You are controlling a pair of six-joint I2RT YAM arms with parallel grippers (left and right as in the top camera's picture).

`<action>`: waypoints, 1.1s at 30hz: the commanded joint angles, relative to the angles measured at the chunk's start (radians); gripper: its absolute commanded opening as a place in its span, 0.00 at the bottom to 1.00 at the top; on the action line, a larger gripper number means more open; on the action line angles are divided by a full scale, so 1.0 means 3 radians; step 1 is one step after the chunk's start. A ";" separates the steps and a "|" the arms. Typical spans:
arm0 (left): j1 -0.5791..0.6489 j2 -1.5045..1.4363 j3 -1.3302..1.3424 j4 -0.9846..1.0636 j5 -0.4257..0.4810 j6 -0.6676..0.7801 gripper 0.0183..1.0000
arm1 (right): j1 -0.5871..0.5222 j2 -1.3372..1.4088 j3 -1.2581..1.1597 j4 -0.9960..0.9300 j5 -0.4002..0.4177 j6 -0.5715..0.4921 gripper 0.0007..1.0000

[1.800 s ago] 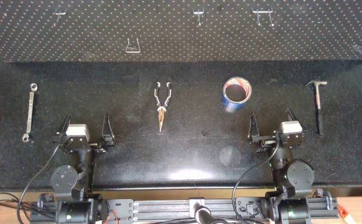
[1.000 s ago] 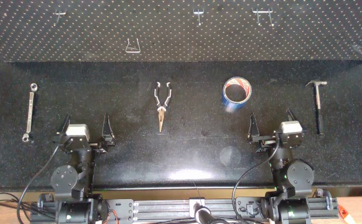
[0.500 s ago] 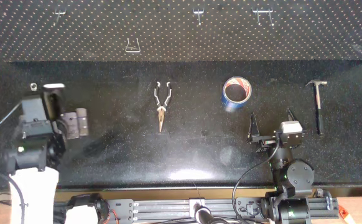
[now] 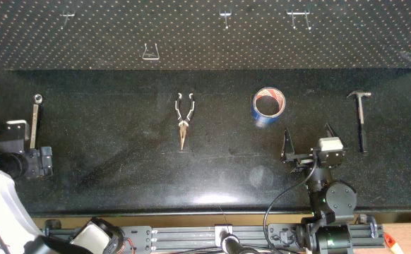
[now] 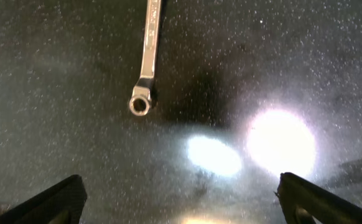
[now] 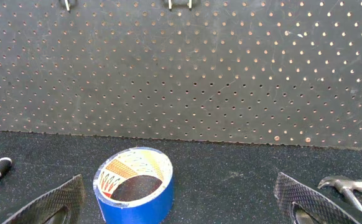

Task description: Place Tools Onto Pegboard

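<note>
Near the left edge of the surface lies the wrench — thin, stiff, slick steel, likely light — best pinched across its flat shank; the left pincer hangs spread wide near its ring end.

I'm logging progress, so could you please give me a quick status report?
Left gripper open, just short of the wrench. Right gripper open, raised, facing the tape roll. Wrench flat on the table, nothing blocking it.

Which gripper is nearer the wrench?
Left. The left gripper hangs at the wrench's near end; the right gripper sits across the table, by the tape roll.
</note>
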State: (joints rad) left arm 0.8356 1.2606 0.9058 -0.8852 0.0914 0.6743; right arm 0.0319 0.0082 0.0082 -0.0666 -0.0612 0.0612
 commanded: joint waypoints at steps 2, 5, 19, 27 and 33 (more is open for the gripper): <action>0.0144 0.0432 0.0041 0.0304 0.0477 0.0050 0.99 | -0.0011 -0.0024 -0.0014 -0.0010 -0.0006 -0.0048 0.99; 0.0337 0.0626 0.0041 0.0525 0.0519 0.0052 0.99 | -0.0011 -0.0024 -0.0014 -0.0010 -0.0006 -0.0048 0.99; 0.0334 0.1335 0.0295 0.1172 0.0525 0.0253 0.99 | -0.0011 -0.0024 -0.0014 -0.0010 -0.0006 -0.0048 0.99; 0.0031 0.1513 0.0299 0.1361 0.0697 0.0114 0.99 | -0.0011 -0.0024 -0.0014 -0.0010 -0.0006 -0.0048 0.99; 0.0020 0.1673 0.0310 0.1472 0.0736 0.0033 0.99 | -0.0011 -0.0024 -0.0014 -0.0010 -0.0006 -0.0048 0.99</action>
State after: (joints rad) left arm 0.8440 1.7496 0.9771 -0.4496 0.2787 0.7017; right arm 0.0319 0.0082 0.0082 -0.0666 -0.0612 0.0612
